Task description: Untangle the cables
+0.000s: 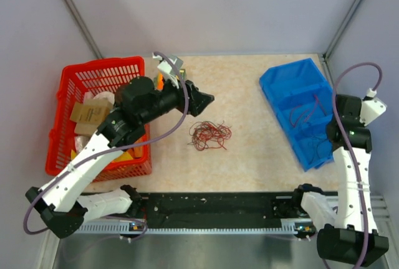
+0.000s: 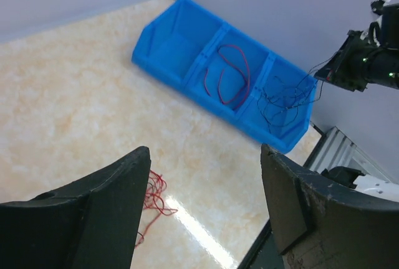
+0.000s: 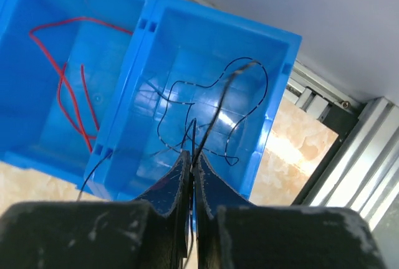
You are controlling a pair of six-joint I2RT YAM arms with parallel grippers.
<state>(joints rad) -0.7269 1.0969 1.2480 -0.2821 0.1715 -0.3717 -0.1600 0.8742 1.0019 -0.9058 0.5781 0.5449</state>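
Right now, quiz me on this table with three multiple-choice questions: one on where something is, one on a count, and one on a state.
1. Where in the blue bin does the red wire lie?
A. the middle compartment
B. an end compartment
C. draped over the rim

2. How many compartments does the blue bin have?
A. two
B. three
C. four

3. What state is the right gripper in?
A. wide open and empty
B. shut on a black wire
C. shut on a red one

Answers:
1 A: the left wrist view shows it in the centre section.
2 B: two dividers split the bin into three.
3 B: the right wrist view shows its fingers pressed together, pinching the thin strand.
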